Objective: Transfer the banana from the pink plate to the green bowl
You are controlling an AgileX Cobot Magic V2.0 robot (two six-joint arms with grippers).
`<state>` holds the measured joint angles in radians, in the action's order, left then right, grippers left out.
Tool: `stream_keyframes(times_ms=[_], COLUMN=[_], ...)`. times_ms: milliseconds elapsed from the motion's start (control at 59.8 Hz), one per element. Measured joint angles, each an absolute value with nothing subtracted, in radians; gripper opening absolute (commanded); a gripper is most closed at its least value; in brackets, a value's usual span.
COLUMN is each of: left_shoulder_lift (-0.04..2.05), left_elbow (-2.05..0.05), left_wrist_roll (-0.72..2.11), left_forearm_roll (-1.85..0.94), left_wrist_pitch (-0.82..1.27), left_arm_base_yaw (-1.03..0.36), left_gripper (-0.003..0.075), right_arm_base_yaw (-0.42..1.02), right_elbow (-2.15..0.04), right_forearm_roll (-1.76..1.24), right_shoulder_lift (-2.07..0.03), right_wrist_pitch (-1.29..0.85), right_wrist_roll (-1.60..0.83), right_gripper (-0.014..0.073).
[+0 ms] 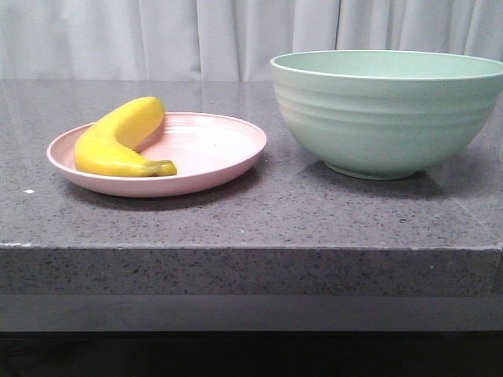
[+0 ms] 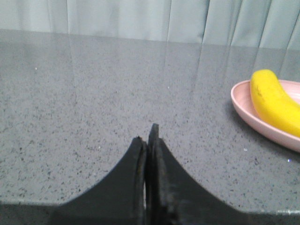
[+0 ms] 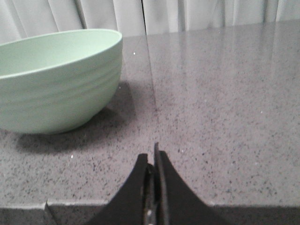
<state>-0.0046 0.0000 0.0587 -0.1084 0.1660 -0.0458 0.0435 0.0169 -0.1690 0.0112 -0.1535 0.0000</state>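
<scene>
Banana [image 1: 118,141] lies on pink plate [image 1: 212,161], green bowl [image 1: 385,118] just beside, on table [image 1: 236,220]. Left hand [image 2: 149,136] and right hand [image 3: 153,157] both closed, empty, near table edge. Risks: glossy curved banana likely slips from grip; shallow plate may skid; tall bowl rim may catch banana.

Banana [image 1: 118,141]: smooth yellow skin, faintly glossy, stem tip darker and duller.
Pink plate [image 1: 228,149]: matt, plastic-looking, faint concentric rings on its face.
Green bowl [image 1: 385,118]: matt, plastic-looking, shallow horizontal ridges outside, smooth inside.
Table [image 1: 251,212]: grey speckled stone-like top, polished enough to carry soft reflections.
Curtain [image 1: 196,35]: pale cloth in soft folds.
Left gripper [image 2: 149,140], right gripper [image 3: 153,161]: black, matt, slightly rough-edged fingers.
</scene>
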Motion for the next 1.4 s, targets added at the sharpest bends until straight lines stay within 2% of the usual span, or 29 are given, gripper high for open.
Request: stream_keyframes(times_ms=[184, 418, 652, 702, 769, 836, 870, 903, 970, 1037, 1087, 1271, 1405], left_shoulder_lift=[0.009, 0.267, 0.374, 0.374, 0.374, 0.374, 0.374, 0.374, 0.374, 0.374, 0.374, 0.379, 0.468], left_elbow=[-0.133, -0.378, -0.437, -0.439, -0.439, -0.439, -0.439, -0.439, -0.439, -0.439, -0.439, -0.441, -0.484], left_wrist_roll=[0.059, 0.059, 0.059, 0.059, 0.059, 0.059, 0.059, 0.059, 0.059, 0.059, 0.059, 0.059, 0.076], left_forearm_roll=[-0.108, -0.108, -0.108, -0.108, -0.108, -0.108, -0.108, -0.108, -0.108, -0.108, -0.108, -0.178, -0.191], left_wrist_pitch=[0.180, 0.225, 0.218, 0.218, 0.220, 0.220, 0.220, 0.220, 0.220, 0.220, 0.220, 0.227, 0.319], left_arm_base_yaw=[-0.046, -0.046, -0.046, -0.046, -0.046, -0.046, -0.046, -0.046, -0.046, -0.046, -0.046, -0.046, -0.072], left_gripper=[-0.0020, -0.0020, -0.0010, 0.0034, 0.0150, 0.0312, 0.0427, 0.0508, 0.0596, 0.0605, 0.0596, 0.0580, 0.0580], right_arm_base_yaw=[0.044, 0.044, 0.044, 0.044, 0.044, 0.044, 0.044, 0.044, 0.044, 0.044, 0.044, 0.044, 0.044], right_elbow=[-0.145, -0.404, -0.455, -0.455, -0.455, -0.455, -0.455, -0.455, -0.455, -0.455, -0.455, -0.455, -0.455], right_forearm_roll=[-0.168, -0.168, -0.168, -0.168, -0.168, -0.168, -0.167, -0.167, -0.167, -0.167, -0.167, -0.167, -0.165], right_shoulder_lift=[-0.003, -0.210, -0.306, -0.309, -0.309, -0.309, -0.309, -0.309, -0.309, -0.309, -0.309, -0.309, -0.309], right_wrist_pitch=[-0.257, -0.271, -0.275, -0.275, -0.275, -0.275, -0.275, -0.275, -0.275, -0.275, -0.275, -0.275, -0.275], right_wrist_roll=[0.000, 0.000, 0.000, 0.000, 0.000, 0.000, 0.000, 0.000, 0.000, 0.000, 0.000, 0.000, 0.000], right_gripper=[-0.0060, -0.0060, -0.0048, -0.0008, 0.0078, 0.0216, 0.0295, 0.0377, 0.0518, 0.0615, 0.0642, 0.0644, 0.0644])
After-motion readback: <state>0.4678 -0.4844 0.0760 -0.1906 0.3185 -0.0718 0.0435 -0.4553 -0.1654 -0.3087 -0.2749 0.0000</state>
